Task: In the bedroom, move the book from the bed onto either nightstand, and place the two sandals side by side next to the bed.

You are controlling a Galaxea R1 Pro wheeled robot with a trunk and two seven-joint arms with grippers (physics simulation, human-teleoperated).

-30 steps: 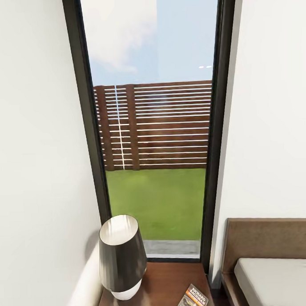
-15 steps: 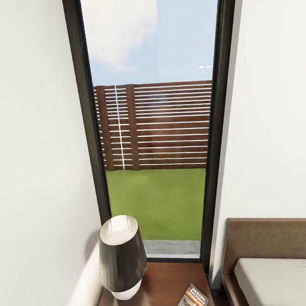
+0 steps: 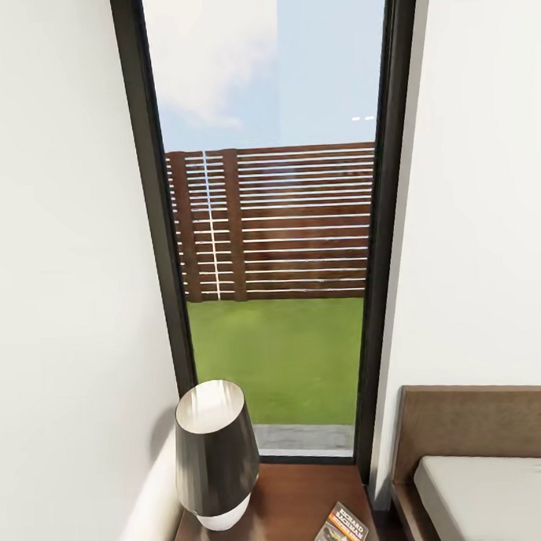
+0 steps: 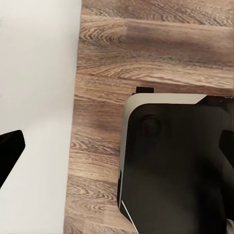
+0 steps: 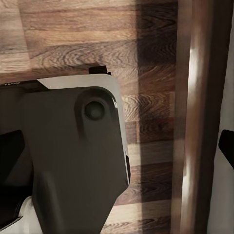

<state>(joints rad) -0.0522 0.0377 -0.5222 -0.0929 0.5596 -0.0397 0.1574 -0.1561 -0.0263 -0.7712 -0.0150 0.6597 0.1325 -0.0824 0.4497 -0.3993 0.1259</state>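
The book, with its orange band of lettering, lies on the front right part of the nightstand, cut by the picture's lower edge. At the lower right is the bed, with a white mattress and a brown headboard. The sandals are out of view. In the left wrist view my left gripper points down at the plank floor, its black fingertips far apart with nothing between them. My right gripper also hangs open over the floor, one fingertip at the picture's edge.
A dark lamp with a white base stands on the nightstand's left part. Behind it rises the tall black-framed window, with white walls on both sides. My dark base is below both grippers. A dark brown wooden board runs beside the right gripper.
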